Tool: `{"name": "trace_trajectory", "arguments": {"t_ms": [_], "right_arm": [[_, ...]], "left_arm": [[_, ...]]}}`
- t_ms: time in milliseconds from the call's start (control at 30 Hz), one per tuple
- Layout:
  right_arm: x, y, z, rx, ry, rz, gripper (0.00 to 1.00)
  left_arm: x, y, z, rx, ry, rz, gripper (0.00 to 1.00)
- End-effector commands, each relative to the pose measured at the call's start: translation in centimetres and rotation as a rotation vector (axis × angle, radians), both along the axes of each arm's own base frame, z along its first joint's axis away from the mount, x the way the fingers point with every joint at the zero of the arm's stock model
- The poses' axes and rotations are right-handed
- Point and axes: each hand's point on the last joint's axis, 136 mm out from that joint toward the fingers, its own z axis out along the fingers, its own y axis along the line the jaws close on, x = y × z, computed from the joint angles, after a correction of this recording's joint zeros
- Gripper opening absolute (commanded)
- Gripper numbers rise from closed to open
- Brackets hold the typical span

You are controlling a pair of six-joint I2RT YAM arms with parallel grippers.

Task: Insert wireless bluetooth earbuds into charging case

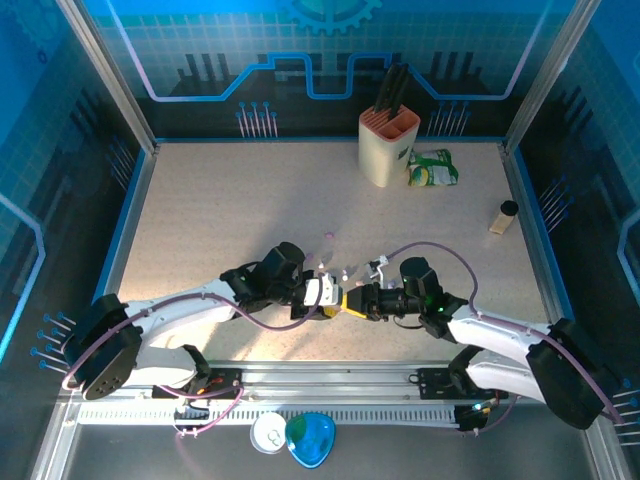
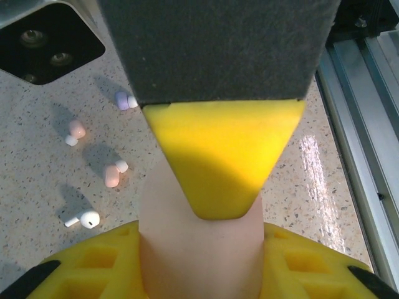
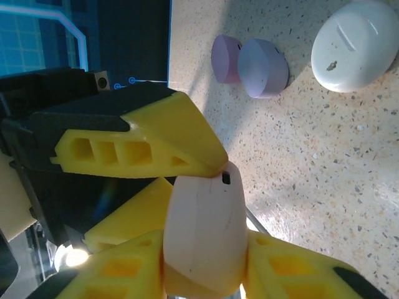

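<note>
A pale pink pebble-shaped charging case (image 2: 168,243) is held off the table between both grippers. My left gripper (image 2: 202,249) is shut on it, its yellow fingers on either side. My right gripper (image 3: 206,274) is also shut on the case (image 3: 202,230), gripping it from the opposite end. From above, the left gripper (image 1: 325,297) and the right gripper (image 1: 352,300) meet tip to tip near the front edge. Loose earbuds lie on the table: a lilac one (image 2: 124,99), two pink ones (image 2: 76,131) (image 2: 114,174) and a white one (image 2: 84,219).
Three closed cases rest on the table: pink (image 3: 224,59), lilac (image 3: 265,59) and white (image 3: 355,43). At the back right stand a knife block (image 1: 388,145), a green packet (image 1: 433,168) and a small bottle (image 1: 503,217). A metal rail (image 2: 368,143) runs along the front.
</note>
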Motion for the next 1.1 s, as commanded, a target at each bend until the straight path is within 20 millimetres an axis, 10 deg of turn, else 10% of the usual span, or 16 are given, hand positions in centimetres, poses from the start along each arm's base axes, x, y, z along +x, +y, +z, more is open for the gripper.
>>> {"name": "trace_trajectory", "arguments": {"t_ms": [0,133,367,667,1067], "right_arm": [[0.4,0.3,0.4,0.002,-0.016,-0.011,0.20],[0.7,-0.1,1.0,0.011,-0.050,-0.024,0.11],[2.4,-2.2,4.7,0.104,-0.123,-0.087,0.10],[2.1,-5.2,10.5,0.361,-0.159,-0.091,0.07],[0.6,-5.3,15.8,0.542,-0.175,-0.008,0.05]], "left_arm": [[-0.8,-0.7,1.8,-0.070,-0.011,-0.041,0.34],[-0.7,-0.9,2.5,-0.096,-0.012,-0.034,0.40],[0.0,-1.5,7.1,-0.285,0.022,0.036,0.79],[0.3,-2.1,13.7,-0.602,0.076,0.062,0.83],[0.8,-3.8,15.4,-0.745,0.031,-0.008,0.82]]}}
